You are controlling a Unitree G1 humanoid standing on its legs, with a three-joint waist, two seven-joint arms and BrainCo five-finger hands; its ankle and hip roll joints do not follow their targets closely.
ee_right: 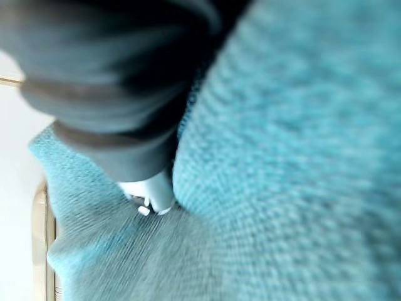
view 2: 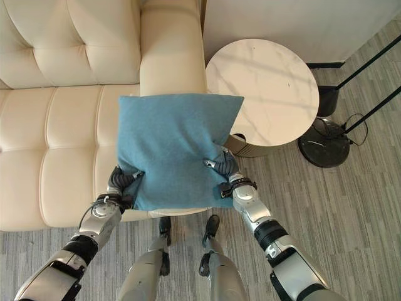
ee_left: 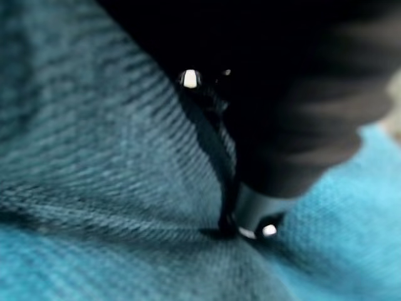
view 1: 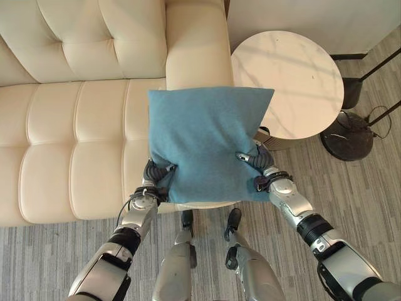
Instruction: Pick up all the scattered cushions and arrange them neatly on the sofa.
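A blue square cushion point(view 1: 200, 138) hangs between both hands above the right end of the cream sofa's point(view 1: 75, 125) seat, just in front of the armrest point(view 1: 194, 44). My left hand point(view 1: 156, 174) grips its lower left edge, with the fingers tucked under the cloth. At the lower right edge, my right hand point(view 1: 257, 160) pinches it with the thumb lying on top. In the left wrist view a fingertip presses into the blue cloth point(ee_left: 94, 157). The right wrist view shows the same weave point(ee_right: 301, 157) close against the hand.
A round white marble-look side table point(view 1: 294, 81) stands right of the armrest. Beyond it are a dark round lamp base point(view 1: 348, 135) with a slanted pole, and a small dark bin point(view 1: 352, 91). Grey wood-pattern floor point(view 1: 363, 188) runs along the sofa's front.
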